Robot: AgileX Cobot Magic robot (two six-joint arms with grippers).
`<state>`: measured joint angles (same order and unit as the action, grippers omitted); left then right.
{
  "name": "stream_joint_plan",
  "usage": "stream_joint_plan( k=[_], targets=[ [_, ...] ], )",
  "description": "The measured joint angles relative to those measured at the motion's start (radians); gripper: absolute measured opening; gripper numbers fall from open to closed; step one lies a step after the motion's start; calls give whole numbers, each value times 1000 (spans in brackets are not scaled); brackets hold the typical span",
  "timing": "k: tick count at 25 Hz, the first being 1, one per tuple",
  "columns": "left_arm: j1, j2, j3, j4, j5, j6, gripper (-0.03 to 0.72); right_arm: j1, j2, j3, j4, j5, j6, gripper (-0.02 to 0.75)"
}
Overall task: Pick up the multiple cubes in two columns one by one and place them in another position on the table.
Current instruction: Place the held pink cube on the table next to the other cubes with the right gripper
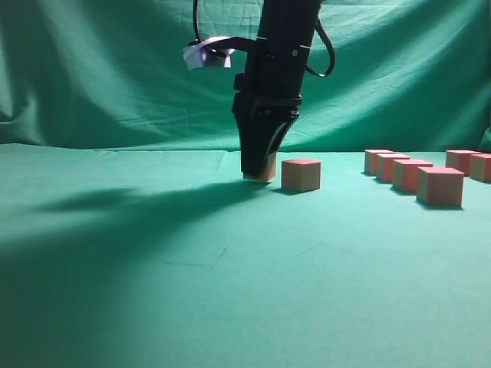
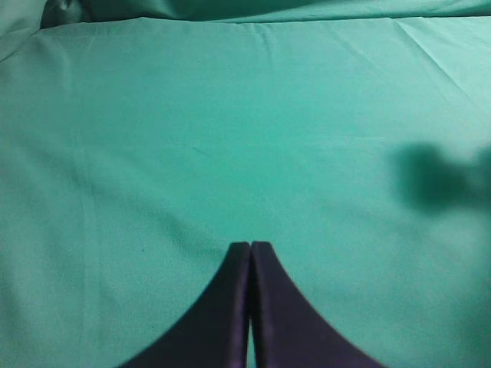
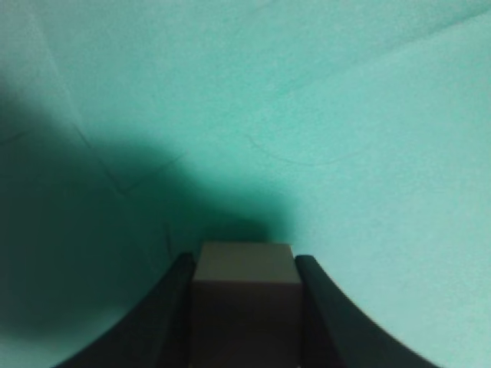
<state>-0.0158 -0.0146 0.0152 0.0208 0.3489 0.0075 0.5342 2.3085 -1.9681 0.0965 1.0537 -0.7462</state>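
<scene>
Right gripper [image 1: 258, 170] stands near the middle of the green cloth-covered table [image 1: 230, 291], pointing straight down, with its two dark fingers closed against the sides of a held cube [image 1: 261, 173] whose base sits at or just above the cloth; contact with the surface cannot be told apart from a thin gap. The right wrist view shows the same grip from above: the cube [image 3: 244, 295] fills the space between the fingers [image 3: 318, 307], so the opening is only as wide as the block. Just beside it on its right in the exterior view sits a placed cube [image 1: 301, 175], red-topped with tan sides, close but apart from the gripper. Well apart toward the right edge is the cube group [image 1: 420, 176], red-topped blocks in two receding lines, the nearer line running out to the front and the farther line cut off by the frame edge. Left of the gripper and across the whole foreground the cloth lies bare, crossed by broad shadow, and the backdrop curtain [image 1: 115, 69] closes off the rear. Left gripper [image 2: 251, 249] shows in its own wrist view with its fingers pressed together, nothing between them, over plain cloth [image 2: 230, 138].
</scene>
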Motion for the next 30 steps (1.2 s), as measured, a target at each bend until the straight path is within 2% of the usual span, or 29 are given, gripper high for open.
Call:
stream_joint_plan(
  k=[14, 30],
  targets=[
    [0, 0, 0, 0, 0, 0, 0, 0, 0, -2, 26, 0, -116, 265],
    [0, 0, 0, 0, 0, 0, 0, 0, 7, -2, 41, 6, -129, 265]
  ],
)
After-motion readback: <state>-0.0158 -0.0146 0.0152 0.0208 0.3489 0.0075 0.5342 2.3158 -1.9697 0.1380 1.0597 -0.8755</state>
